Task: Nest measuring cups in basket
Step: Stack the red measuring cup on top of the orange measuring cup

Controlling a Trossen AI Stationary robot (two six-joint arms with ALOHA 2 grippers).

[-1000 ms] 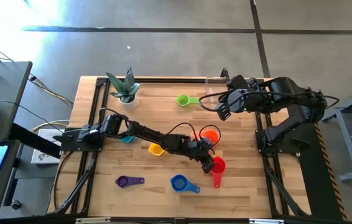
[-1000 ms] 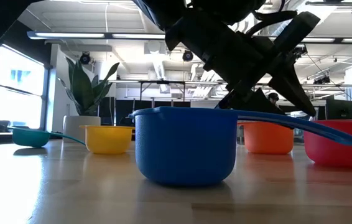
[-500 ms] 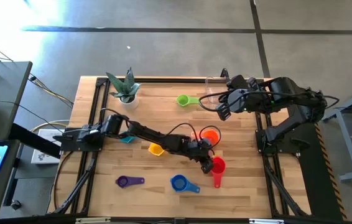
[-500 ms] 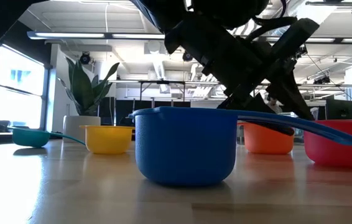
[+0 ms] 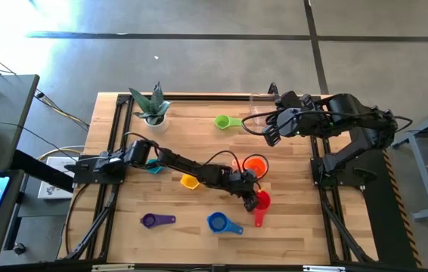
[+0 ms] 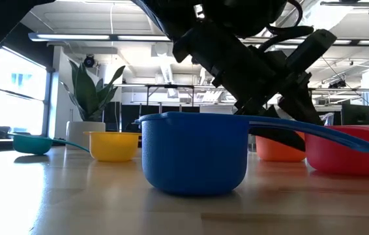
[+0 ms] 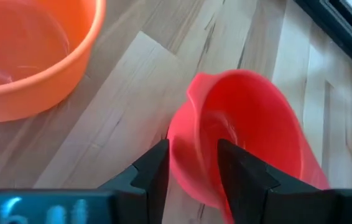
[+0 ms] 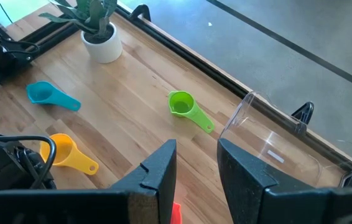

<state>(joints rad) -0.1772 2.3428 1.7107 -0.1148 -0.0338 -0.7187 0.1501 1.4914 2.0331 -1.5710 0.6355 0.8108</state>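
Note:
My left gripper (image 5: 252, 198) reaches across the table's middle and is closing on the red measuring cup (image 5: 263, 202). The orange cup (image 5: 255, 165) stands just beyond it, toward the far edge. The yellow cup (image 5: 190, 181) and the teal cup (image 5: 153, 168) lie beside the left arm. The green cup (image 5: 225, 122) lies near the far edge, and the purple cup (image 5: 156, 221) and blue cup (image 5: 221, 224) near the front. My right gripper (image 5: 271, 134) hovers open beside the clear basket (image 8: 269, 143) at the far right. My left gripper straddles the red cup's side wall at the rim (image 7: 193, 160), one finger (image 7: 241, 177) inside the bowl and the other (image 7: 154, 174) outside. The fingers slant down from the table's left. The cup's handle (image 5: 258, 219) points toward the near edge. I cannot tell whether its base is off the wood.
A white plant pot (image 5: 153, 117) with a spiky plant stands at the far left. Black rails frame the tabletop. Bare wood lies between the green cup and the orange cup, and along the near right corner.
My left gripper has drawn the red cup a little toward the table's left, and the cup's handle has swung slightly the same way. The right arm has kept still.

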